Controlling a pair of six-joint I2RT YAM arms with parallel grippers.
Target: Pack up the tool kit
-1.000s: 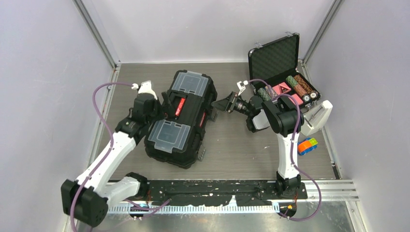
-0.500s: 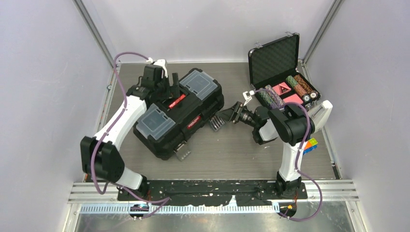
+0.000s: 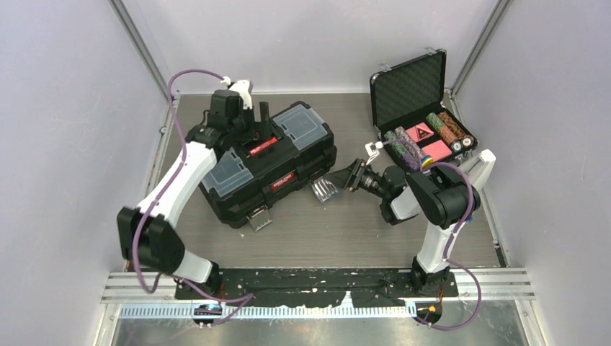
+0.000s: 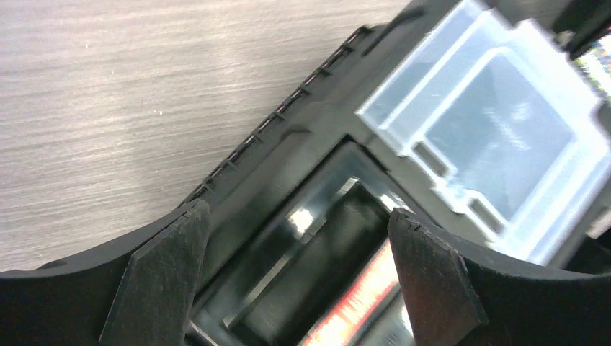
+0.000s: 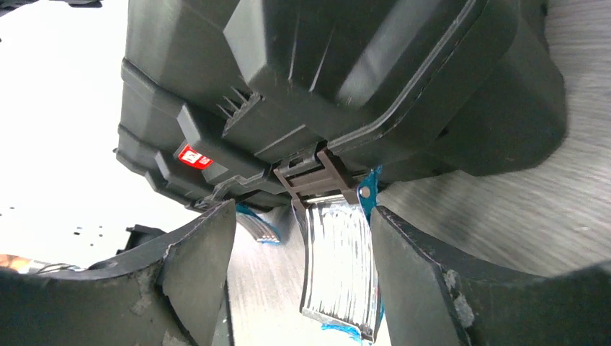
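Black plating (image 3: 317,277) runs along the near edge of the table (image 3: 360,231) and carries both arm bases. Beyond it, on the grey wood-grain top, the toolbox (image 3: 288,176) lies slantwise left of centre with its lid down. Its front latch (image 3: 259,220), silvery, is flipped outward at the long near side. At the box's right end the end latch (image 3: 324,189) hangs open too, and the right gripper (image 3: 344,175) reaches in low from the right with its fingers spread wide. In the right wrist view this end latch (image 5: 339,263), trimmed in blue, hangs between the two fingers and is not clamped; whether the right-hand one brushes it cannot be told. On top of the box the near clear lid (image 3: 227,173) and the far clear lid (image 3: 302,126) flank the red handle (image 3: 263,146). The left gripper (image 3: 253,128) hangs over the handle's far end, its fingers (image 4: 162,281) wide apart and holding nothing, with a strip of red handle (image 4: 360,306) showing below them. Farthest back on the right, a smaller case (image 3: 411,86) stands open, its foam lid upright and chips inside.
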